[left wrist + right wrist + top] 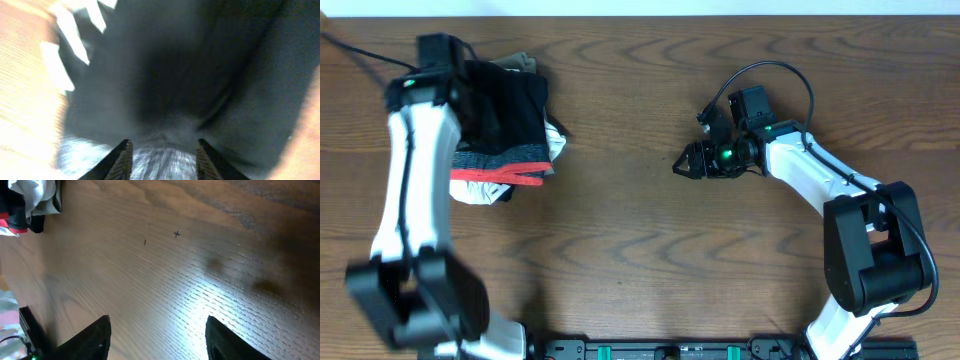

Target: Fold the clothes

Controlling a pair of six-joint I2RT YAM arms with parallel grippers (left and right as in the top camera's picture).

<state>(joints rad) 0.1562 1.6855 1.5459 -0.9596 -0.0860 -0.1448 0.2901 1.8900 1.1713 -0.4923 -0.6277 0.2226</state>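
Most folding seems done: the leggings [510, 105] lie compact, left end effector [164, 145] spread apart over them, right end effector [157, 325] apart, empty.

From where I'm sitting, the middle of the counter [620, 230] is wide open, with nothing between the two tools. The only thing in the way sits top left: black pants [510, 105] bunched over a white shirt [480, 192], and my left tool [163, 147] is up above them. The right tool [682, 163] hangs over bare wood.
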